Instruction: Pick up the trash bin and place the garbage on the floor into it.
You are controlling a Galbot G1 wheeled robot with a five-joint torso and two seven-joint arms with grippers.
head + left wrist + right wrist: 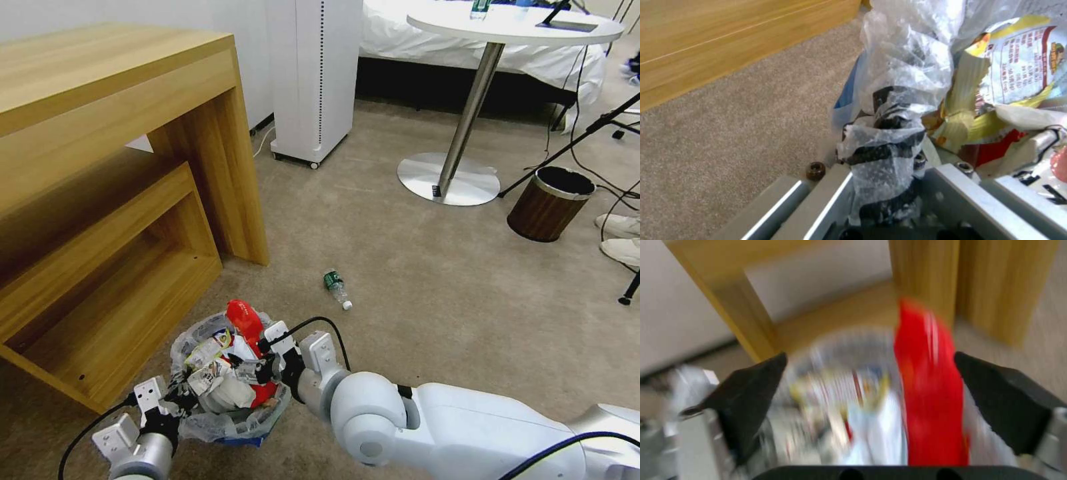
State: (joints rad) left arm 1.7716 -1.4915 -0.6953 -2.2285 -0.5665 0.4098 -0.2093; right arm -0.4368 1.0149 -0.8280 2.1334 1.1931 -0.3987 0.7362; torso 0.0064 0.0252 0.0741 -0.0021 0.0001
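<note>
left gripper: low at the near left side of the trash bin. its fingers are pinched tight on the bin's rim, with the plastic bag bunched up around them.
right gripper: right over the mouth of the bin. its 2 black fingers are spread wide apart, one on each side of a red wrapper, and they do not squeeze it.
trash bin: small, round and blue, lined with a crinkly clear bag. it is close in front of the robot, just beside the low end of the wooden desk, and held by the left gripper.
garbage in the bin: piled up past the rim. there is a tall red wrapper, a white and yellow snack packet and some crumpled white paper.
bottle: small, with a green label and a white cap. it lies on its side on the carpet, apart from the bin and farther from the robot.
carpet: grey-brown, under everything.
wooden desk: light wood, on the left, with a lower shelf part under it.
brown bin: wood pattern, black inside. it stands far off on the right, near the foot of the round white table.
</note>
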